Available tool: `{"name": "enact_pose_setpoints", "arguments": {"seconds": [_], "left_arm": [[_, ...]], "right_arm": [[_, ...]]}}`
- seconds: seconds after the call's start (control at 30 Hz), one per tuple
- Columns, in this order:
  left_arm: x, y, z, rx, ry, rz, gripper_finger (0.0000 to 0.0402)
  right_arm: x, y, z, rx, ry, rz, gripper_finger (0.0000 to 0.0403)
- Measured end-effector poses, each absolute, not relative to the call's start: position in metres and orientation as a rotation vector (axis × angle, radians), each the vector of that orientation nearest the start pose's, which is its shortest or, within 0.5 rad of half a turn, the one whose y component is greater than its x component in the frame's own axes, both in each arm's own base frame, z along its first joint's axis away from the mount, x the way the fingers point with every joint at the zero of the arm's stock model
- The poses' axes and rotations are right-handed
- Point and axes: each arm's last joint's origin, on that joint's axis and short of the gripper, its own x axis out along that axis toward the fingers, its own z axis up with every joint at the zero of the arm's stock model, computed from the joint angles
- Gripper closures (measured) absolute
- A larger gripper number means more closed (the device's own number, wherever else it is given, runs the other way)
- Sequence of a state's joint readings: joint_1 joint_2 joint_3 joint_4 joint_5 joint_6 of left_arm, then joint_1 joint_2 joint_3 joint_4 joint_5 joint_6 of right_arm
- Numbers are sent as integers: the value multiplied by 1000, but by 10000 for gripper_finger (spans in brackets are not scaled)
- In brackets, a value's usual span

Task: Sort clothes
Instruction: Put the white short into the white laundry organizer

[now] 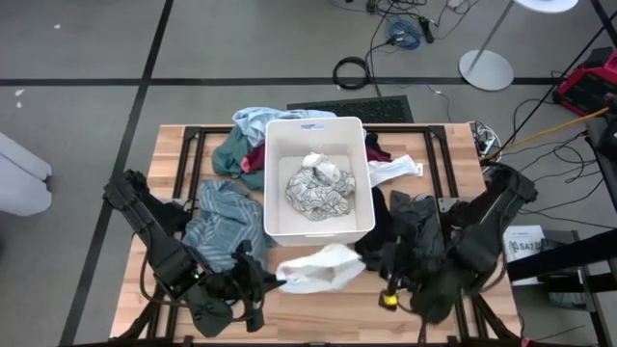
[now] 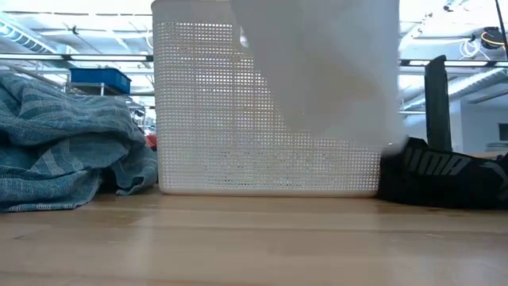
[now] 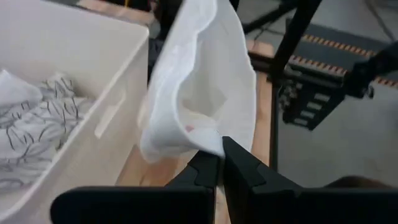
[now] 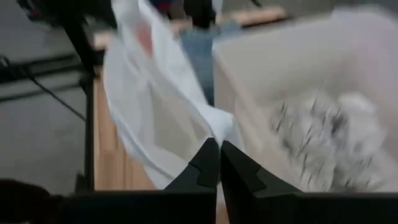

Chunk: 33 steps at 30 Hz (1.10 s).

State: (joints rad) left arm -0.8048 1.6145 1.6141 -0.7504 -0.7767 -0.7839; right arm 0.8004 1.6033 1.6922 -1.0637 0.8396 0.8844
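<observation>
Presently, on the wooden slatted counter (image 1: 318,299):

Bin: a white rectangular perforated plastic bin (image 1: 275,193) stands at the counter's middle; in the low view its mesh wall fills the centre.

Bin contents: a crumpled white-grey patterned fabric garment (image 1: 320,185) lies inside, seen again in the left wrist view (image 3: 28,118).

Held item: a thin white fabric garment (image 1: 318,267) is stretched between the two grippers, just beside the bin's near wall and lifted clear of the counter; in the low view it hangs in front of the bin (image 2: 317,71).

Left gripper (image 1: 273,277): near the counter's front edge, fingers pinched together on one end of the white garment; the left wrist view shows the cloth rising from the closed fingertips (image 3: 221,158).

Right gripper (image 1: 369,253): at the bin's front right corner, fingers closed on the other end of the same white garment, as its wrist view shows (image 4: 219,155).

Left of bin: a teal striped fabric garment (image 1: 220,220) lies heaped, touching the bin's left wall; it shows at the left of the low view (image 2: 63,143).

Behind bin: a light blue garment (image 1: 258,120), a darker teal piece (image 1: 231,152) and a dark red piece (image 1: 256,157) lie bunched at the far left corner.

Right of bin: a small white folded piece (image 1: 395,171) lies by the wall; black and dark grey garments (image 1: 410,222) are heaped under the right arm.
</observation>
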Motion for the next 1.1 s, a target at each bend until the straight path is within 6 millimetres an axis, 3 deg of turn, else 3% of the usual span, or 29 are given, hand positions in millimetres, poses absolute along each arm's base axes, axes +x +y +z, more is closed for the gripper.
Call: {"name": "enact_pose_setpoints", "arguments": {"seconds": [0.13, 0.23, 0.4, 0.53, 0.7, 0.93, 1.1], "left_arm": [[257, -242, 335, -239, 571, 193, 386], [259, -243, 323, -228, 603, 200, 387], [266, -232, 322, -158, 566, 270, 387], [268, -232, 322, -97, 536, 296, 387], [259, -259, 308, -59, 504, 268, 387], [261, -298, 249, -224, 623, 272, 387], [271, -316, 223, -341, 692, 207, 387]], "right_arm": [[237, 229, 334, 215, 596, -325, 403], [241, 231, 315, 238, 607, -318, 403], [258, 213, 313, 80, 550, -388, 403], [268, 218, 314, -12, 495, -365, 403], [264, 250, 288, -10, 521, -308, 403], [254, 294, 234, 250, 652, -282, 403], [249, 304, 227, 419, 713, -279, 403]]}}
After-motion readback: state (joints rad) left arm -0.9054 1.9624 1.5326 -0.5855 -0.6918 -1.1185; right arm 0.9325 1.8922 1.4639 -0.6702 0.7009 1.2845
